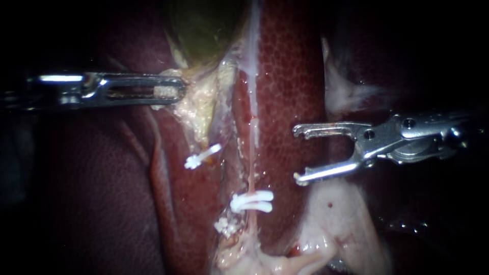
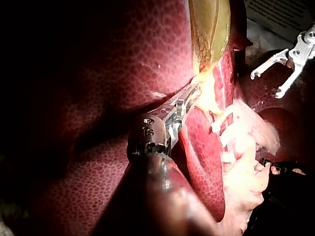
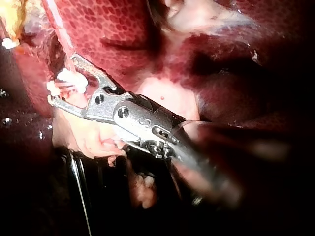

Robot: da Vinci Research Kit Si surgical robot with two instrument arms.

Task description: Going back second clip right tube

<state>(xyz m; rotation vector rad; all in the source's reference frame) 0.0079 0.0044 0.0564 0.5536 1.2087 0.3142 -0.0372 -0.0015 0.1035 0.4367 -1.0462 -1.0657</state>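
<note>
A thin pink right tube [image 1: 251,168] runs down the middle and carries white clips [image 1: 252,201], two bars lying close together. My right instrument [image 1: 298,154] stands to the right of this tube, jaws open and empty, apart from the tissue. In the right wrist view its jaws [image 3: 61,78] gape just in front of the clips [image 3: 72,81]. A single white clip [image 1: 201,156] sits on the left tube. My left instrument [image 1: 170,91] is shut on pale tissue below the greenish gallbladder [image 1: 204,25] and shows again in the left wrist view [image 2: 189,101].
Red mottled liver [image 1: 290,76] lies on both sides of the tubes. Pale fatty tissue [image 1: 336,219] spreads under my right instrument, and yellowish tissue [image 1: 198,109] hangs below the gallbladder. My right instrument [image 2: 275,73] shows beyond the gallbladder [image 2: 211,24] in the left wrist view.
</note>
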